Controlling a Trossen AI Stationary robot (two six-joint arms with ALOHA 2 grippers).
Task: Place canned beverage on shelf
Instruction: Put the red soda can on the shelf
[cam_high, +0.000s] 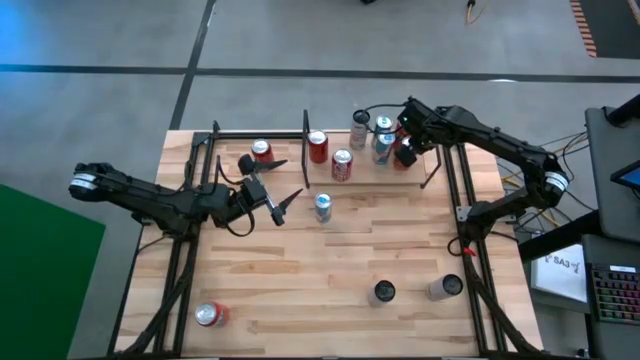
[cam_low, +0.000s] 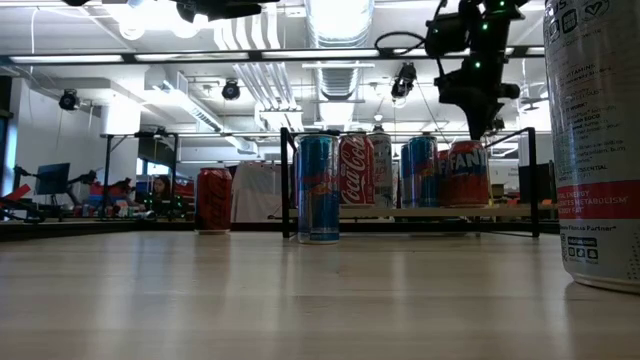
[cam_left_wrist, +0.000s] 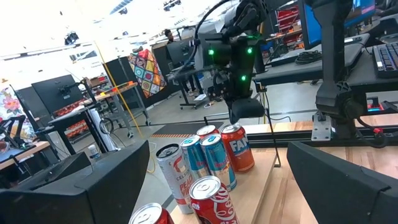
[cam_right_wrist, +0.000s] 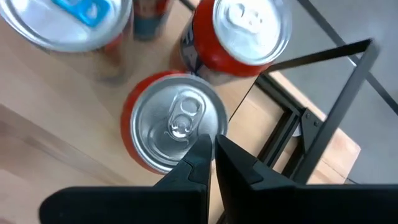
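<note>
Jaws of the right gripper (cam_right_wrist: 211, 155) are pressed together, holding nothing, hovering just above the silver top of an orange can (cam_right_wrist: 174, 127) on the shelf (cam_high: 425, 160). Left gripper (cam_high: 283, 199) has jaws spread wide, empty, over the worktop (cam_high: 330, 270) just left of a blue can (cam_high: 322, 207) that stands off the shelf.

Progress: partly done. Shelf sits at the far end of the worktop and already carries a cluster: red can (cam_high: 318, 147), cola can (cam_high: 341, 165), silver can (cam_high: 360, 128), more blue ones, and the orange can at its right end. That last one looks freshly set down, judging by the closed jaws right over it. Left to do: blue can near the shelf's front edge, another red can (cam_high: 261, 151) outside the shelf's left posts, an upright red can (cam_high: 210, 315) at the near left corner, and two dark cans (cam_high: 382, 292) near right.

Orientation: orange can upright, long axis vertical, pull-tab end up. Blue can likewise upright. The near-left red can stands upright too.
</note>
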